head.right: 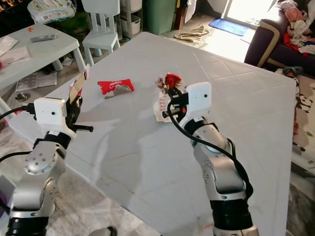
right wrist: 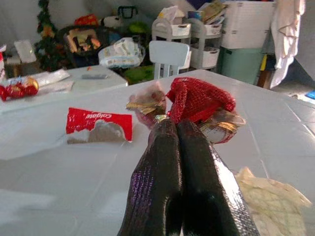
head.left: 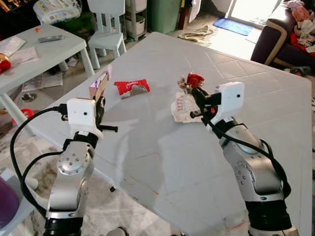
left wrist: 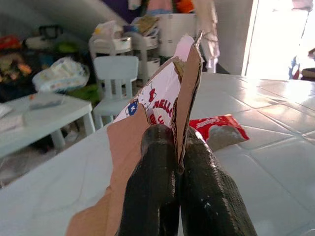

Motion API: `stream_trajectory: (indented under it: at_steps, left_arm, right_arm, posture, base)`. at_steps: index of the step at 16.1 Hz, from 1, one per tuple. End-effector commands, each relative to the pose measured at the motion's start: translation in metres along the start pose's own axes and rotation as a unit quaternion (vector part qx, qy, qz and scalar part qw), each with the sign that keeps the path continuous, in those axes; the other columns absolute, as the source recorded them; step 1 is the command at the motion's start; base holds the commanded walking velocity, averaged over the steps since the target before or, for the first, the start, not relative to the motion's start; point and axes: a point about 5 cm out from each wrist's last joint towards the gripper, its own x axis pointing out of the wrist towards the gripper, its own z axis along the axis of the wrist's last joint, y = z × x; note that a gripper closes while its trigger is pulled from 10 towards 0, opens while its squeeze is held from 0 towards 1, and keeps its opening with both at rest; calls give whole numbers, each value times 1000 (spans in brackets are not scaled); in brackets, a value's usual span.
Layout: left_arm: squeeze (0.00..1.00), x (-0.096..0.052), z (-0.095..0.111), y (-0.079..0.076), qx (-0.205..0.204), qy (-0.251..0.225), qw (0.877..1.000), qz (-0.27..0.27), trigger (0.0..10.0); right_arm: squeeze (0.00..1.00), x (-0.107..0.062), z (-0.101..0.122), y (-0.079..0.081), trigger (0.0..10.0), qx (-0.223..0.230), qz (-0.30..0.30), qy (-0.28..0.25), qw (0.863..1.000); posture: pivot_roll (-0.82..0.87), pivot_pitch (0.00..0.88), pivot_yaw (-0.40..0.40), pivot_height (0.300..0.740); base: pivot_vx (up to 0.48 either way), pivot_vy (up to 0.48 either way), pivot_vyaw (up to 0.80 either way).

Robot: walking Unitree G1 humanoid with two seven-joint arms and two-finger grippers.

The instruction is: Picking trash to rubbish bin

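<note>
Both claws hold trash above the white desk (head.left: 162, 162).

Left claw (head.left: 100, 101), fingers pressed together, pinches a flat pink-and-brown cardboard piece (left wrist: 170, 93) upright at the desk's left edge. Right claw (head.left: 196, 93) is clamped on a red mesh wrapper bundle (right wrist: 197, 101), raised over a crumpled white paper (head.left: 181, 108). A torn red Colgate box (head.left: 131, 87) lies on the desk between the two claws.

A white chair (head.left: 109, 29) stands beyond the white bench (head.left: 206, 147), beside a small table (head.left: 34, 54) carrying a remote (head.left: 50, 38). A dark sofa (head.left: 275, 39) sits at the far right, near a blue mat (head.left: 236, 26).
</note>
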Motion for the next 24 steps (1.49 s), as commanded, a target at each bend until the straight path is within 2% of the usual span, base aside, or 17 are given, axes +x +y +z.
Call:
stream_trajectory:
  at_steps: [1, 5, 24]
  left_arm:
    - [0, -1, 2, 3, -7, 1, 1000, 14, 0]
    - [0, 0, 3, 3, -32, 5, 999, 24, 0]
    - [0, 1, 5, -3, -84, 15, 996, 22, 0]
  right_arm:
    - [0, 0, 2, 0, 0, -4, -1, -3, 1000]
    - [0, 0, 0, 1, 0, -6, 4, -1, 1000]
    - [0, -1, 1, 2, 0, -4, 8, 0, 1000]
  posture:
    - [107, 120, -85, 740]
    - [107, 122, -89, 740]
    - [99, 128, -96, 740]
  base:
    - [0, 0, 800]
    - [0, 0, 800]
    - [0, 0, 793]
